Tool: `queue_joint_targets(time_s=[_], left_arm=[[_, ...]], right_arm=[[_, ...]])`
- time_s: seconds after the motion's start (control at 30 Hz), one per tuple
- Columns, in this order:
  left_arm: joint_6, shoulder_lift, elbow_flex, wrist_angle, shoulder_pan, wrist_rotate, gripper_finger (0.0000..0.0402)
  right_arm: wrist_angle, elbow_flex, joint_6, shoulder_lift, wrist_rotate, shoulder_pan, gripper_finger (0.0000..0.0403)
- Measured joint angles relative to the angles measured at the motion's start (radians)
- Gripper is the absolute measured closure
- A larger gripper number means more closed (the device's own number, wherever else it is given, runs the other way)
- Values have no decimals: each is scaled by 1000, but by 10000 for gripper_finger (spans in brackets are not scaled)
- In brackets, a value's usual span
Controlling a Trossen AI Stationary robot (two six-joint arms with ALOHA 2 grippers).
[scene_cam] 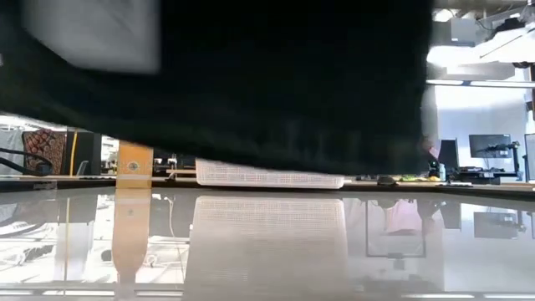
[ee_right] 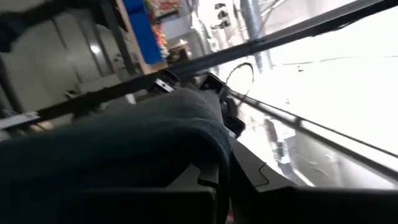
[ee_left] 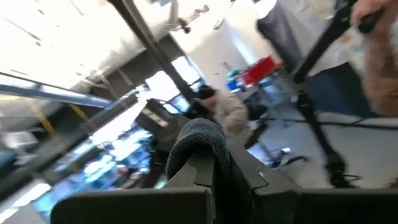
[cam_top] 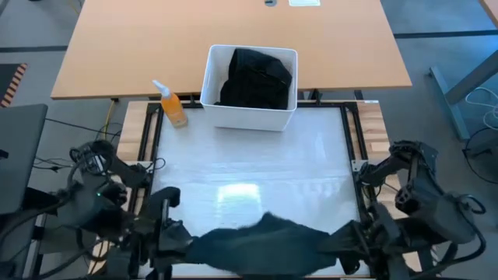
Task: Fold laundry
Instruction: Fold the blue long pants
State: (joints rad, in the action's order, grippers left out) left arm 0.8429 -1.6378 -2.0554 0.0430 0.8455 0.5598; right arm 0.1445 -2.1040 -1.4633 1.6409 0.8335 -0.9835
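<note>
Laundry shows in two places: a dark garment (cam_top: pixel 261 239) stretched along the near edge of the glossy white tabletop (cam_top: pixel 257 167), and a heap of black clothing (cam_top: pixel 257 78) inside the white bin (cam_top: pixel 249 115) at the far edge. The stretched garment runs between the two arms, its left end in the left claw (cam_top: pixel 173 237) and its right end in the right claw (cam_top: pixel 352 237), with a hump of cloth rising in the middle toward the tabletop's centre.

In the left wrist view, the left claw (ee_left: pixel 214 177) is clamped tight on a rolled fold of grey-blue fabric (ee_left: pixel 196 140) that bulges up out of the closed fingers. In the right wrist view, the right claw (ee_right: pixel 224 180) is likewise pinched on a broad drape of the same dark cloth (ee_right: pixel 124 137), which spills over and covers most of its fingers.

An orange spray bottle (cam_top: pixel 171 105) stands just beside the bin's left side.

From the low view the hanging garment (scene_cam: pixel 251 75) fills the upper picture, hiding both claws and most of the room; the bin's lower wall (scene_cam: pixel 267 176), the spray bottle and parts of the room show beneath it. The high view cuts off the garment's near hem at the picture's edge, so its kind cannot be told.
</note>
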Motion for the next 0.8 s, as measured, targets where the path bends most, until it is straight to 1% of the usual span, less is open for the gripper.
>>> queue_joint_targets(time_s=[0.1,0.17,0.23,0.33,0.4,0.43,0.47,0.53,0.63,0.73,0.8], left_arm=[[51,-34,-87,32,-21,71,401],[33,-30,-110,92,-72,94,401],[-64,-10,-110,198,-154,99,401],[-291,25,-75,449,-322,93,401],[-442,52,16,552,-452,52,401],[-501,68,85,561,-512,34,401],[-541,87,169,549,-566,25,401],[-596,124,363,469,-661,20,401],[-640,185,641,296,-763,5,401],[-670,248,863,97,-817,8,401],[-673,277,967,-10,-835,11,401]], right_arm=[[12,0,8,-31,15,17,371],[125,0,111,-76,17,62,371],[327,-2,301,-131,-2,134,371],[698,2,680,-202,-101,304,371],[843,69,868,-251,-166,434,371],[874,130,922,-281,-183,496,371],[878,210,962,-315,-200,553,371],[821,403,991,-396,-260,665,371],[620,731,976,-529,-336,813,371],[353,1017,872,-639,-369,917,371],[225,1158,762,-686,-379,954,371]])
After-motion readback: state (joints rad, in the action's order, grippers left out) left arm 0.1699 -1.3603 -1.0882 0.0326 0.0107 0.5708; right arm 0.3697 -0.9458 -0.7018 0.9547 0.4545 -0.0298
